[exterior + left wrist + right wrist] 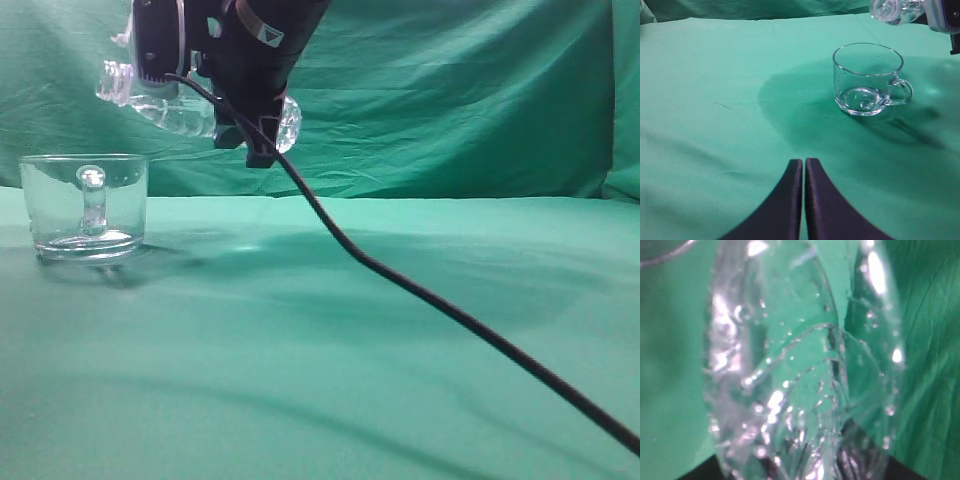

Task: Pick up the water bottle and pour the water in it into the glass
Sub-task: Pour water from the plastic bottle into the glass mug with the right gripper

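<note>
My right gripper is shut on the water bottle and holds it almost level in the air, neck to the left, mouth above the right rim of the glass. The clear bottle fills the right wrist view, with droplets and a little water inside. The glass mug stands upright on the green cloth, handle toward the camera, and looks nearly empty. In the left wrist view the glass stands ahead to the right, the bottle mouth above it. My left gripper is shut and empty, well above the cloth.
A green cloth covers the table and hangs as a backdrop behind. A black cable runs from my right arm down across the table to the lower right corner.
</note>
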Action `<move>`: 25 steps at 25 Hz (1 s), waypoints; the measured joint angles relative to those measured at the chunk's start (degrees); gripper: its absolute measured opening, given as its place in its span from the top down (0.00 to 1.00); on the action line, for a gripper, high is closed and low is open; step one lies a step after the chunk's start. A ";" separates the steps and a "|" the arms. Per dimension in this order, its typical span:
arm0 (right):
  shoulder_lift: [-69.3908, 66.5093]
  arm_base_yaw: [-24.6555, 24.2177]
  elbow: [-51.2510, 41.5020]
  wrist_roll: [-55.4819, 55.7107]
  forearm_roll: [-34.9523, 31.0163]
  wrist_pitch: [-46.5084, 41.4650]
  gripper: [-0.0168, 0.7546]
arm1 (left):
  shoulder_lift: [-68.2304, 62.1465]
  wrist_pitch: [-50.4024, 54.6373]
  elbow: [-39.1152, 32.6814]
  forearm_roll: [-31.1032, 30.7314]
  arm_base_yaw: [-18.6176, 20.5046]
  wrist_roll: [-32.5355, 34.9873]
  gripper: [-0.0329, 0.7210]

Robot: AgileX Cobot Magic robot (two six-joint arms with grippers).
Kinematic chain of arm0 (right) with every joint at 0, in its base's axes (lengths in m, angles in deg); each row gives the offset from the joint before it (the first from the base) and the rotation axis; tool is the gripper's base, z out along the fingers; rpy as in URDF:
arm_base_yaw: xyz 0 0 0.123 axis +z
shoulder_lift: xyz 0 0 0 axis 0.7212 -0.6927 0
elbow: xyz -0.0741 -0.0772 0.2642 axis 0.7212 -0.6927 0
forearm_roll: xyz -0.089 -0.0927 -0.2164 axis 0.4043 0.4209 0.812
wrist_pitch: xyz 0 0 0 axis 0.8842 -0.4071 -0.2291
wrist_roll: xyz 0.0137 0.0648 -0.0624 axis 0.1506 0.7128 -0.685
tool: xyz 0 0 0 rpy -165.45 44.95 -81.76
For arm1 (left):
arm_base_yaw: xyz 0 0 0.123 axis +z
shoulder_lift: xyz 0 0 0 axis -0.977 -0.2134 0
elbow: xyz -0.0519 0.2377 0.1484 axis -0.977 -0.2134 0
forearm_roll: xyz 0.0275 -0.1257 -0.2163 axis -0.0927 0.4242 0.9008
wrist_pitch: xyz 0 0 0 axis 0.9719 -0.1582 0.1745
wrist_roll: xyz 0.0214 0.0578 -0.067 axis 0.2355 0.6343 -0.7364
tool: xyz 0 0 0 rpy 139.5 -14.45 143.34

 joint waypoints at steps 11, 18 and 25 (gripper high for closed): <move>0.00 0.00 0.00 0.00 8.33 -2.20 0.60 | 0.00 0.00 0.00 0.00 0.00 0.00 0.96; 0.00 0.00 0.00 -0.11 10.01 -2.20 0.60 | 0.00 0.00 0.00 0.00 0.00 0.00 0.96; 0.00 0.00 0.00 -0.11 10.45 -2.94 0.60 | 0.00 0.00 0.00 0.00 0.00 0.00 0.96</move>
